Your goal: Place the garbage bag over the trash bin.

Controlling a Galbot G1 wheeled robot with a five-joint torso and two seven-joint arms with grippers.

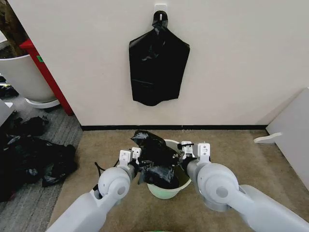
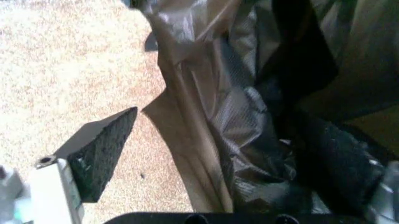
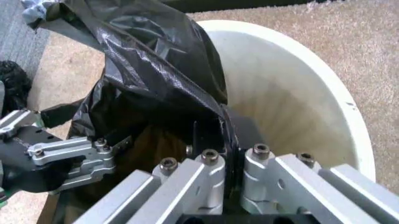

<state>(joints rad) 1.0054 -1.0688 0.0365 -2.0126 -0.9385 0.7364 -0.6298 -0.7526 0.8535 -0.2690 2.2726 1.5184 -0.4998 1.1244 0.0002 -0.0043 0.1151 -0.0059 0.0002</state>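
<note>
The small cream-white trash bin (image 1: pixel 166 192) stands on the tan carpet between my two arms. The crinkly black garbage bag (image 1: pixel 154 150) is bunched over the bin's left half and rim, partly hanging inside. My right gripper (image 1: pixel 186 152) is at the rim, and in the right wrist view the right gripper (image 3: pixel 232 140) is shut on a fold of the garbage bag (image 3: pixel 156 56) above the bin's bare inner wall (image 3: pixel 293 102). My left gripper (image 1: pixel 136 162) is at the bag's left side. In the left wrist view its fingers (image 2: pixel 103 154) stand wide apart, with film of the garbage bag (image 2: pixel 237 116) between them.
A flat black bag (image 1: pixel 159 67) hangs from a hook on the wall straight ahead. A large white tub (image 1: pixel 24 77) and a red edge (image 1: pixel 46 72) stand at the far left. Several dark bags (image 1: pixel 34 159) lie on the grey floor to the left. A white panel (image 1: pixel 292 130) leans at the right.
</note>
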